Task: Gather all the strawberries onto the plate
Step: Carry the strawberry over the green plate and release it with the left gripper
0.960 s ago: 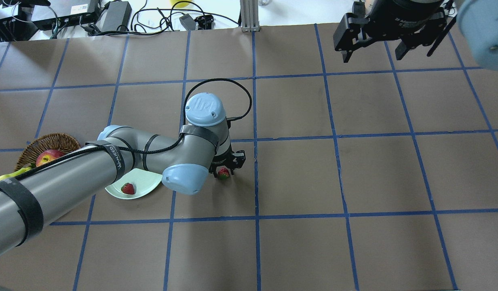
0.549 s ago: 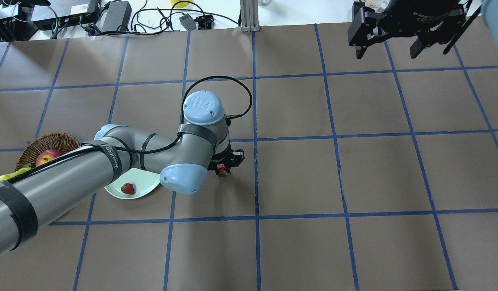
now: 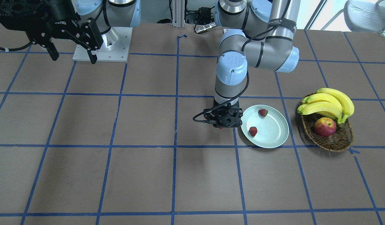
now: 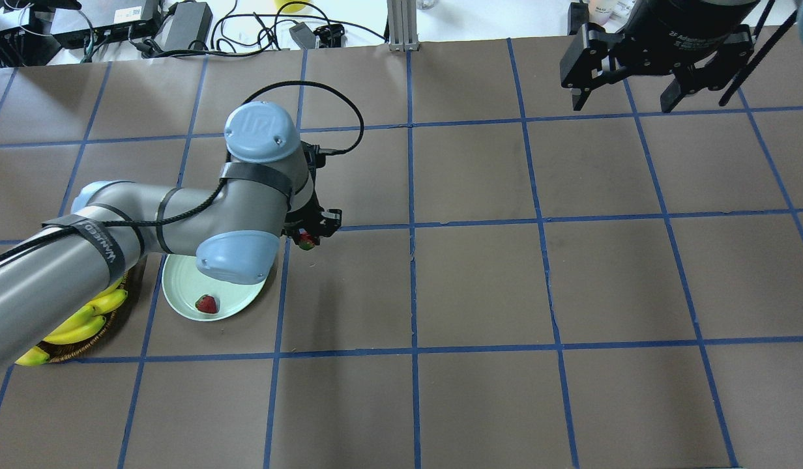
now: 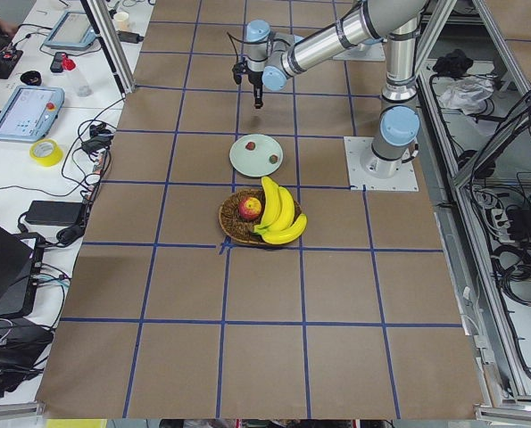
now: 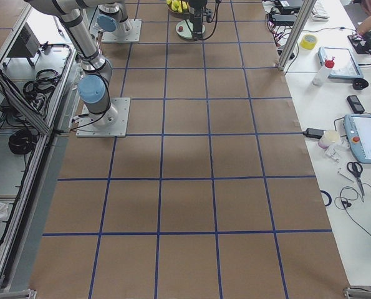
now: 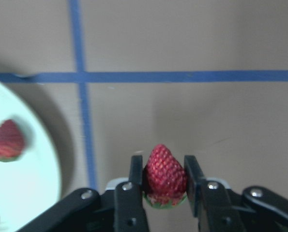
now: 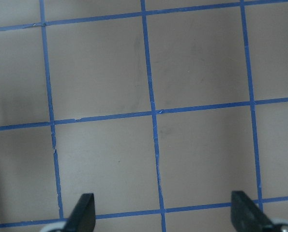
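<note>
The strawberries are split. Two lie on the plate, one near the rim on the robot's side and one near the rim facing the table's middle. The third strawberry is clamped in the left gripper, whose fingers press its flanks with the red tip pointing outward. It hangs over bare table, just beside the plate's rim on the side toward the table's middle. The plate itself sits toward the table's left end, about midway between the robot's edge and the operators' edge.

The main risk, as I judge it, is letting go too soon, since from here the berry would land on the paper and not on the plate. The grip covers only a small part of a tapered fruit, so a quick sideways move could let it slip. A drop from height could make it roll over the shallow rim or knock the berry nearest that rim.

Nothing stands between the gripper and the plate. Past the plate, toward the left end, a wicker basket holds bananas and an apple, so an overshoot would carry the berry that way. The right gripper hangs with its fingers apart and nothing between them, about midway between the robot's edge and the operators' edge, toward the right end, well apart.
</note>
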Action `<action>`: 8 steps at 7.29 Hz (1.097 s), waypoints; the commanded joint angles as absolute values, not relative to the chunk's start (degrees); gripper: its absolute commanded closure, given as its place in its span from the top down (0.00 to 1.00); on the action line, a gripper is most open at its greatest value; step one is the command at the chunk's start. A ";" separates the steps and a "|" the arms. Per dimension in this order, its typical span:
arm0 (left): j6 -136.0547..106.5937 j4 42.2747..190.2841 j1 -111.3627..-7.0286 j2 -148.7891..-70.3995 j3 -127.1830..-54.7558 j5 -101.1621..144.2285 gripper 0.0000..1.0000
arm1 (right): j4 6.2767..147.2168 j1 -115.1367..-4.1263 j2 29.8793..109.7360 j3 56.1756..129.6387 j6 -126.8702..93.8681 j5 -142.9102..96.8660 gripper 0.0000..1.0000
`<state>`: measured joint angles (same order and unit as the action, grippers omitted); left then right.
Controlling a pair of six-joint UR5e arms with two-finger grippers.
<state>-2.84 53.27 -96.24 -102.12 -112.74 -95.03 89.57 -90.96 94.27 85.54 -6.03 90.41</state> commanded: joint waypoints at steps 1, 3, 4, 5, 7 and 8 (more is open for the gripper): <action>15.39 55.28 -84.26 -99.50 -113.11 -94.75 0.08 | 89.47 -90.97 94.31 85.61 -5.98 90.35 1.00; 22.83 55.28 -77.45 -100.80 -114.86 -94.66 0.08 | 89.30 -90.97 94.31 85.52 -6.06 90.44 1.00; 24.77 54.59 -76.82 -101.07 -116.61 -94.66 0.10 | 89.30 -90.97 94.31 85.60 -6.06 90.44 1.00; 24.61 54.58 -76.82 -101.34 -117.41 -94.05 0.34 | 89.30 -90.97 94.39 85.52 -6.06 90.44 1.00; 23.13 55.20 -77.43 -102.13 -117.34 -90.11 0.81 | 89.30 -90.97 94.39 85.52 -5.98 90.61 1.00; 22.42 55.28 -77.43 -102.04 -117.42 -89.04 0.85 | 89.21 -90.97 94.57 85.52 -5.98 90.70 1.00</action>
<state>23.42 55.15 -77.27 -101.98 -117.34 -90.75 89.27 -90.97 94.45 85.52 -6.01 90.59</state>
